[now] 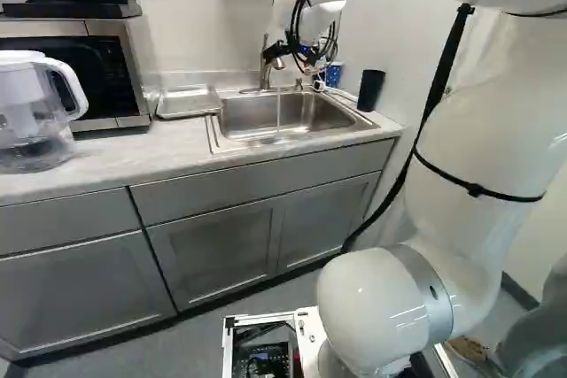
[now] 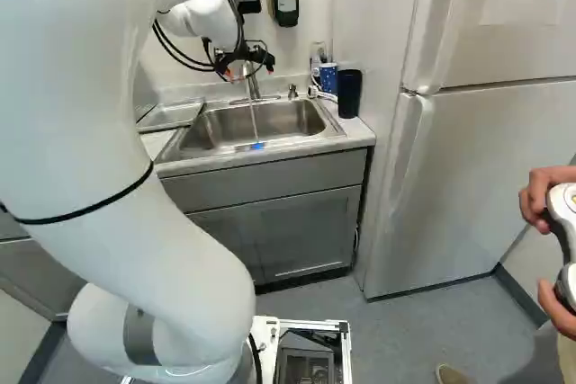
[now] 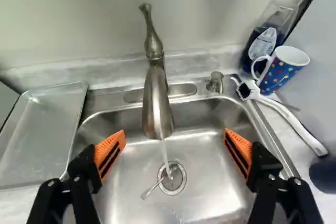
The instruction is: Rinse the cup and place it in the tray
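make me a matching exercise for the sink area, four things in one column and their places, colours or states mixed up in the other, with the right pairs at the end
1. faucet
2. mug
3. tray
4. gripper

A. blue with coloured dots
B. open, above the sink
C. water running from it
D. metal, lying flat beside the sink

Pairs: 1-C, 2-A, 3-D, 4-B
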`<state>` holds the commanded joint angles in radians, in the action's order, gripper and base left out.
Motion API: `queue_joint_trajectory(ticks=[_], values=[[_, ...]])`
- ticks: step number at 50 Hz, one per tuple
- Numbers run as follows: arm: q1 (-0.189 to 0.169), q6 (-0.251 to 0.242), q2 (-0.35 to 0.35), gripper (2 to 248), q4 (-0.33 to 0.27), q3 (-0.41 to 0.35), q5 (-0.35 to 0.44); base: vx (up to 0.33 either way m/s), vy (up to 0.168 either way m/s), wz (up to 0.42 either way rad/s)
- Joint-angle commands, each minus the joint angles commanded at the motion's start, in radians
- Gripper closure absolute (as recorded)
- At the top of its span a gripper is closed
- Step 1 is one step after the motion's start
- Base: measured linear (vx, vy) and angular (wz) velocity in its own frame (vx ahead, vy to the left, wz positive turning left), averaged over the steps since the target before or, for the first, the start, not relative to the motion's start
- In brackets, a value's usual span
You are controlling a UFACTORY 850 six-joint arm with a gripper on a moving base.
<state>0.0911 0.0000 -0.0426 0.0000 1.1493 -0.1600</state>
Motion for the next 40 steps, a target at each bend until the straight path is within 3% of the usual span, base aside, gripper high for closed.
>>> queue_joint_trajectory(ticks=[29, 40], values=[[-0.019, 0.000, 0.153, 3, 0.000, -0.151, -0.161, 0.000, 0.000, 0.000], [-0.021, 0.000, 0.159, 3, 0.000, -0.157, -0.182, 0.000, 0.000, 0.000]])
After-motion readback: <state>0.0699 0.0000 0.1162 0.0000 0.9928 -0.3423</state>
